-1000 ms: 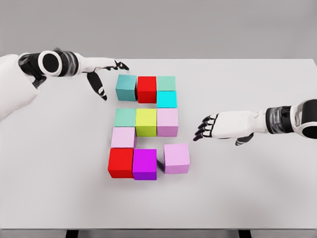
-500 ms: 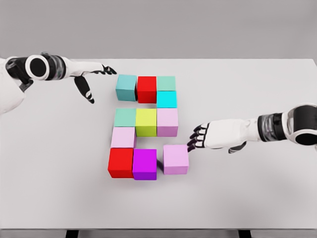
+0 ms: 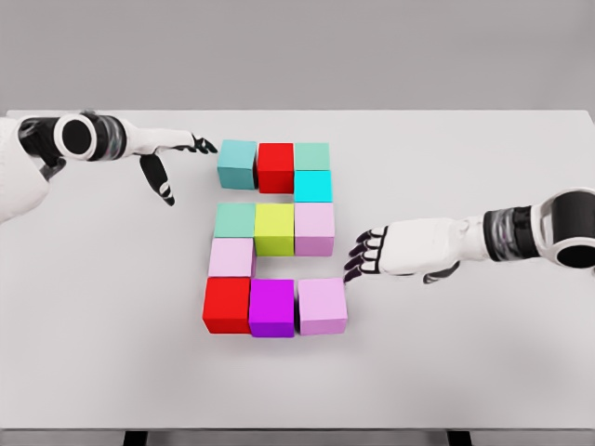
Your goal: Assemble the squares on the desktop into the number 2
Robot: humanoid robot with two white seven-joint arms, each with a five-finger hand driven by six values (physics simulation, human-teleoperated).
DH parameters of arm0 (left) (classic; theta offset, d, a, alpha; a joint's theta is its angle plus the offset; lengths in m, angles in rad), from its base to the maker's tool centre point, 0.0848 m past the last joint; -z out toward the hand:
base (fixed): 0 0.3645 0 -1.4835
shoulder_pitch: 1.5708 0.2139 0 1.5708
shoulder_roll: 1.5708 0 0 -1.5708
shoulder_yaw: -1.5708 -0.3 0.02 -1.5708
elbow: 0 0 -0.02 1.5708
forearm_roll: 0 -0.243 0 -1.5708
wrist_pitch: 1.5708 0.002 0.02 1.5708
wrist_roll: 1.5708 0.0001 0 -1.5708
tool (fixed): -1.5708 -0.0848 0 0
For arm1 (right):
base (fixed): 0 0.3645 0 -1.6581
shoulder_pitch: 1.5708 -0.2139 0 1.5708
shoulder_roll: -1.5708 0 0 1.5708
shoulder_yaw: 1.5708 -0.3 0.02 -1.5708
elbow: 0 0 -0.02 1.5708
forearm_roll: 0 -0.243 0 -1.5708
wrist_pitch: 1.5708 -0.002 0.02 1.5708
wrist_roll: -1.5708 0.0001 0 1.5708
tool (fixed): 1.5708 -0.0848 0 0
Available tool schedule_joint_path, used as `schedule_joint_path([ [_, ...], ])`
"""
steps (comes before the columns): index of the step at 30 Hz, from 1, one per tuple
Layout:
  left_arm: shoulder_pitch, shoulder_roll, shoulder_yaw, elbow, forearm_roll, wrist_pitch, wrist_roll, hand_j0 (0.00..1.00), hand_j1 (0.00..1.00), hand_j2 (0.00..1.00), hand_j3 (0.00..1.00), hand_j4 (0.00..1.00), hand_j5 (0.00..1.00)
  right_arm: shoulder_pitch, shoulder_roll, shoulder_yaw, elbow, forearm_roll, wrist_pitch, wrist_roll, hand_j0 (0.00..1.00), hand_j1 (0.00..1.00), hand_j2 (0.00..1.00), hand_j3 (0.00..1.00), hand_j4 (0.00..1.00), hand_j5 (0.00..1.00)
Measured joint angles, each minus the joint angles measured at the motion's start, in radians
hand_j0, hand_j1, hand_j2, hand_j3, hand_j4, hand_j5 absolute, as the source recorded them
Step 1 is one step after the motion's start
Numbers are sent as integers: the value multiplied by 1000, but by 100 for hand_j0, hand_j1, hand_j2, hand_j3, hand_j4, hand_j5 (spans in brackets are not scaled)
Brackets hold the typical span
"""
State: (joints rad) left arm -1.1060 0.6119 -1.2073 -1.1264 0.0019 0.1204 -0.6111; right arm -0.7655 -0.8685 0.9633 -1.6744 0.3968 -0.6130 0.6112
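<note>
Coloured cubes lie on the white table (image 3: 465,167) in the shape of a 2. The top row is a teal cube (image 3: 237,163), a red cube (image 3: 276,166) and a green cube (image 3: 312,155), with a cyan cube (image 3: 313,186) below it. The middle row is a green cube (image 3: 234,220), a yellow cube (image 3: 274,229) and a pink cube (image 3: 314,228). A pink cube (image 3: 231,257) leads down to the bottom row: red cube (image 3: 226,304), magenta cube (image 3: 271,308), pink cube (image 3: 323,305). My right hand (image 3: 364,255) is open, its fingertips just above and right of that last pink cube. My left hand (image 3: 177,153) hangs open left of the teal cube.
My right hand moved left and pushed the loose pink cube against the magenta cube, closing the gap in the bottom row. My left arm drew back slightly to the left.
</note>
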Motion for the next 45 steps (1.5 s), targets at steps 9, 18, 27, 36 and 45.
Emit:
schedule_joint_path([
  [9,0,-5,-17,-9,1,0,0,100,100,100,100,100,100,8,-157,11,-68,-34,0,0,100,100,100,100,100,100],
  [18,2,-5,-23,-22,1,0,0,100,100,100,100,100,100,5,-139,70,-83,-36,0,0,100,100,100,100,100,100],
  [27,2,11,-22,-32,4,-2,0,100,100,100,100,100,100,3,-91,79,-84,-36,0,0,100,100,100,100,100,100],
  [36,2,85,-21,-38,31,-110,0,100,100,100,100,100,100,-2,-64,87,-84,-36,0,0,100,100,100,100,100,100],
  [45,2,99,-21,-38,39,-157,0,100,100,100,100,100,100,-18,-44,100,-85,-36,0,0,100,100,100,100,100,100],
])
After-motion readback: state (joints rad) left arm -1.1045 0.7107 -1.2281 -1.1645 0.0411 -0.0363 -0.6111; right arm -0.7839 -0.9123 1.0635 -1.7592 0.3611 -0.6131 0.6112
